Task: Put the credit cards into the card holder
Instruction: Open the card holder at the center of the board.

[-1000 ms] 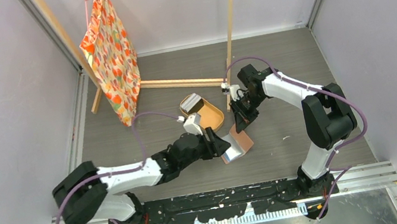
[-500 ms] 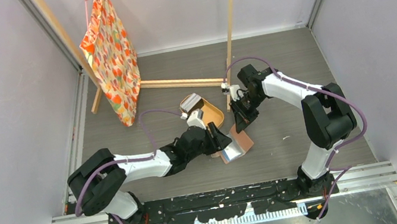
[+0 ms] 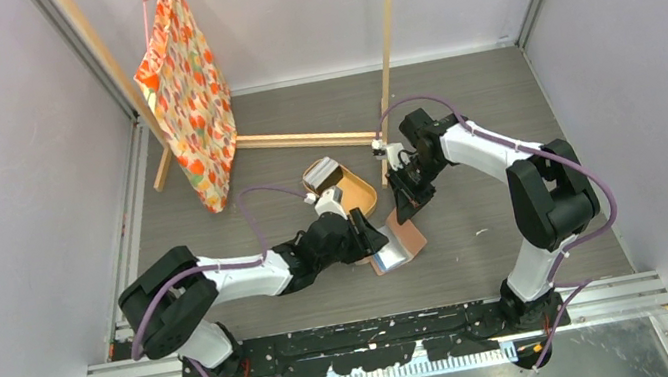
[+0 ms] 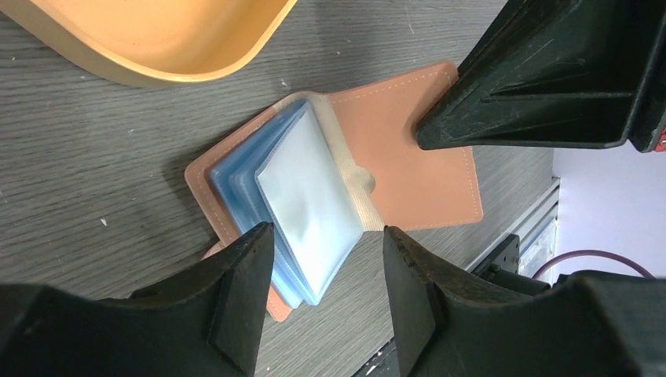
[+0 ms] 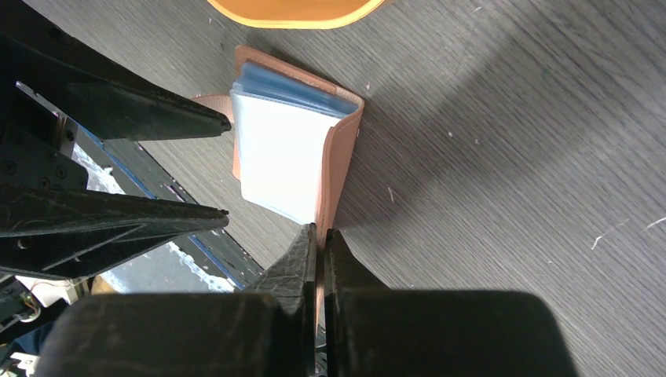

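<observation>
Holder (image 4: pixel 408 157): lying open on the counter (image 4: pixel 94 157), mid-scene, just near-right of the tray (image 4: pixel 157 39) and not touching it.
Sleeves (image 4: pixel 302 200): the glossy clear and blue pockets are fanned up off the spine, and the top one is blank and shiny.
Right gripper (image 5: pixel 318 239): pinched tight on the edge of the holder's leather cover, with the leather running right in between the fingers.
Left gripper (image 4: pixel 326 275): jaws about half wide, coming in from the near left with one finger on either side of the sleeves and nothing gripped. Whether the tips touch the plastic, I can't tell.
Cards (image 3: pixel 324 172): a grey stack sits at the far end of the tray, apart from the holder.
In the way: it's crowded here, with the right gripper's black finger over the cover's far corner. The two grippers face each other across the holder, close but apart.
Around: a wooden frame (image 3: pixel 387 38) stands at the far side, one post coming down just far of the right gripper. An orange patterned bag (image 3: pixel 189 100) hangs from it at far left, well away from the holder.
</observation>
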Robot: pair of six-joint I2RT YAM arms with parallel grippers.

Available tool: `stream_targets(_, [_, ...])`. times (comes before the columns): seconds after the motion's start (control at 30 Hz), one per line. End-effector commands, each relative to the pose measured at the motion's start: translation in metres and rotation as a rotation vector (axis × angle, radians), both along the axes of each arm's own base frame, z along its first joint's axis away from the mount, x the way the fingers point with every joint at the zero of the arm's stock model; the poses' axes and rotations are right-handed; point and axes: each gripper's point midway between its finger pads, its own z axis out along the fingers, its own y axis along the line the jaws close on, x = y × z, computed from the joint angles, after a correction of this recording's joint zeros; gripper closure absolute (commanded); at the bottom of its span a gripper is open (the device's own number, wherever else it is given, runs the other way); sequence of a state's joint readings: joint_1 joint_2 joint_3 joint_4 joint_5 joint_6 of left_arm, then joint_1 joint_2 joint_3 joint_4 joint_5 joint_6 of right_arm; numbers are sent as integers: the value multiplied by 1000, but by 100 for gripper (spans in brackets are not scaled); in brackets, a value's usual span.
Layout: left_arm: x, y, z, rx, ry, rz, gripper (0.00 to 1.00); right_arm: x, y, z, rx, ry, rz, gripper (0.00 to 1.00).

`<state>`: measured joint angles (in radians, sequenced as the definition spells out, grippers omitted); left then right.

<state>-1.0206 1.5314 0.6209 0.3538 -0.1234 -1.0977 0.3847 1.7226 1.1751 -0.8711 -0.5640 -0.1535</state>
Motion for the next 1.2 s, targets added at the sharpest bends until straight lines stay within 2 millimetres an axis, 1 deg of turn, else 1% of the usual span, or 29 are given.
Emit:
stream_targets(0.0, [8, -7, 8, -20, -9, 25, 45, 6, 4, 3, 12, -10, -2, 95])
stream_targets(0.23, [9, -11, 7, -32, -2, 21, 45, 6, 5, 3, 15, -7, 1, 95])
stream_targets(0.37, [8, -16, 9, -44, 0, 5, 46, 5, 5, 3, 16, -4, 2, 95])
stream_targets(0.63, [7, -17, 16, -58, -7, -2, 50, 4, 5, 3, 19, -3, 7, 95])
stream_targets(0.8, [8, -17, 16, -52, -10, 2, 51, 4, 5, 4, 21, -2, 7, 94])
stream_targets(0.87, [8, -19, 18, -66, -14, -4, 52, 4, 6, 4, 23, -1, 8, 94])
stream_targets(0.9, [8, -21, 20, -77, -16, -11, 56, 4, 5, 4, 22, 1, 8, 94])
stream_targets(1.03, [9, -26, 31, -112, -34, -24, 62, 3, 6, 4, 25, 2, 9, 94])
stream_targets(1.17, [10, -28, 39, -127, -48, -28, 63, 3, 7, 5, 31, 5, 13, 93])
